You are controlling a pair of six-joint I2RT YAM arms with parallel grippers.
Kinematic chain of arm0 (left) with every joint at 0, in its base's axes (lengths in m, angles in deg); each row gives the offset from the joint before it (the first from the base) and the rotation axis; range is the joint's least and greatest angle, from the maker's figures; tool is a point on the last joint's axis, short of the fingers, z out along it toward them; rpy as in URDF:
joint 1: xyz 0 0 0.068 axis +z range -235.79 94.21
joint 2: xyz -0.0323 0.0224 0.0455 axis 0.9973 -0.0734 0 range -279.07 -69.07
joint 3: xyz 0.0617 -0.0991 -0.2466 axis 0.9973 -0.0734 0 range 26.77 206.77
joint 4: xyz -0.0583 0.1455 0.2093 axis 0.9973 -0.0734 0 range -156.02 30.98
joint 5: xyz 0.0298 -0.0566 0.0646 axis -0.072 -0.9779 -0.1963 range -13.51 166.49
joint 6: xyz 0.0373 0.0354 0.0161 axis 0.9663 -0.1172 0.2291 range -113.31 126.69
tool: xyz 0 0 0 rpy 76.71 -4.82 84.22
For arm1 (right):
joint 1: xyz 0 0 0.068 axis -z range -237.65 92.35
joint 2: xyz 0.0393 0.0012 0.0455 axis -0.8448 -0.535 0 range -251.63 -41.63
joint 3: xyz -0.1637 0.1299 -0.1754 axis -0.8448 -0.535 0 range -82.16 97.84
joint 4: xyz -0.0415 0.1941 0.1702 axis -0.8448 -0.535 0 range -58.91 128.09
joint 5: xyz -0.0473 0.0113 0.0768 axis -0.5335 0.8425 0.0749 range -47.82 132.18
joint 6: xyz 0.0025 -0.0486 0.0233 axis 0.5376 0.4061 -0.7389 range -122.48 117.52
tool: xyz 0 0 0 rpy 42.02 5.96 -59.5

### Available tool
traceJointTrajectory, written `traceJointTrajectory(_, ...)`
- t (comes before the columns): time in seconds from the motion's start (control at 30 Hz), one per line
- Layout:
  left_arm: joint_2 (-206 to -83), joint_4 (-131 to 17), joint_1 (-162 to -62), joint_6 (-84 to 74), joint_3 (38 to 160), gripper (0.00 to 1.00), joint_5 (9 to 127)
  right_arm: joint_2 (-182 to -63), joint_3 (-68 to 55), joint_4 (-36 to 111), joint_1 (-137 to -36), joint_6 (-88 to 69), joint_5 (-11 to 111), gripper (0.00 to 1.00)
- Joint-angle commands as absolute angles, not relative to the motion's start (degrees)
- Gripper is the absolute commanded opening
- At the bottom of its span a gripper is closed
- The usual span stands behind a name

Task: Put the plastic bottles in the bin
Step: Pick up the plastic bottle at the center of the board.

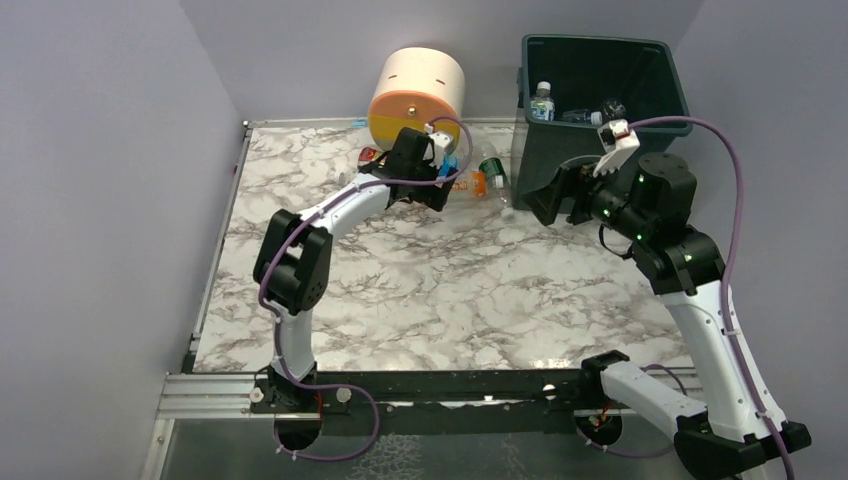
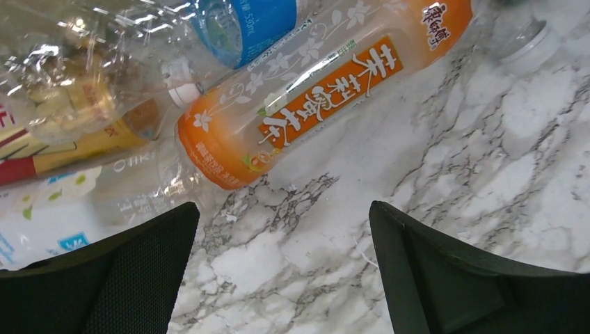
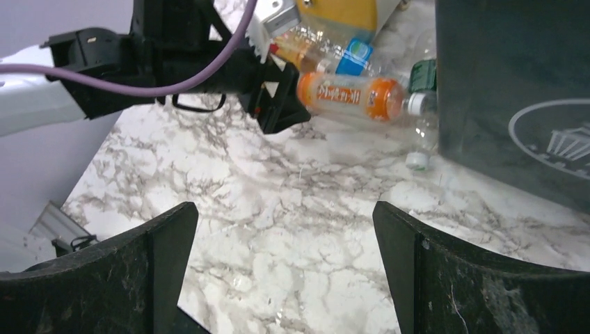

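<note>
My left gripper point(image 2: 284, 233) stands wide open and empty, just short of the bottle heap. Above its fingers in the wrist view, the orange bottle point(image 2: 306, 97) lies on its side on the marble table point(image 2: 487, 174). Its orange label panel reads 茉莉蜜茶 in white, with small red-outlined white Chinese characters toward the upper right. Higher up, a blue-labelled bottle point(image 2: 243, 24) carries white print ending in "mL". At the left edge lies a crushed bottle point(image 2: 62, 132) with a red and yellow label I cannot read. My right gripper point(image 3: 284, 223) is also spread fully and holds nothing. The dark green bin point(image 3: 515, 83) is near it at the upper right, part of a white round symbol on its wall. In the top view, a white-and-blue-labelled bottle point(image 1: 542, 103) stands inside the bin.
</note>
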State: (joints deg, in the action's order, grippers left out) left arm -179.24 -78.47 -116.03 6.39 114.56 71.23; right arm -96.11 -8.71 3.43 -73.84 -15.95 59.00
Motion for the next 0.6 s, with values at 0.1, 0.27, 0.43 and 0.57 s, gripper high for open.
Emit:
traceJointTrajectory(0.1, -183.5, -71.2, -118.8, 23.5, 117.1, 0.99, 74.2, -94.1, -10.5, -0.4, -74.1, -16.7, 63.5, 1.00)
traceJointTrajectory(0.27, -186.1, -69.6, -119.3, 28.3, 119.3, 0.99, 77.5, -94.1, -10.3, -1.1, -74.1, -16.0, 63.7, 1.00)
traceJointTrajectory(0.43, -187.9, -69.2, -119.4, 31.0, 119.9, 0.99, 78.8, -94.3, -11.1, -0.9, -74.1, -16.0, 63.7, 0.99)
traceJointTrajectory(0.57, -189.5, -68.7, -119.4, 32.4, 119.8, 0.99, 79.5, -94.5, -11.5, -0.5, -74.1, -16.3, 64.1, 1.00)
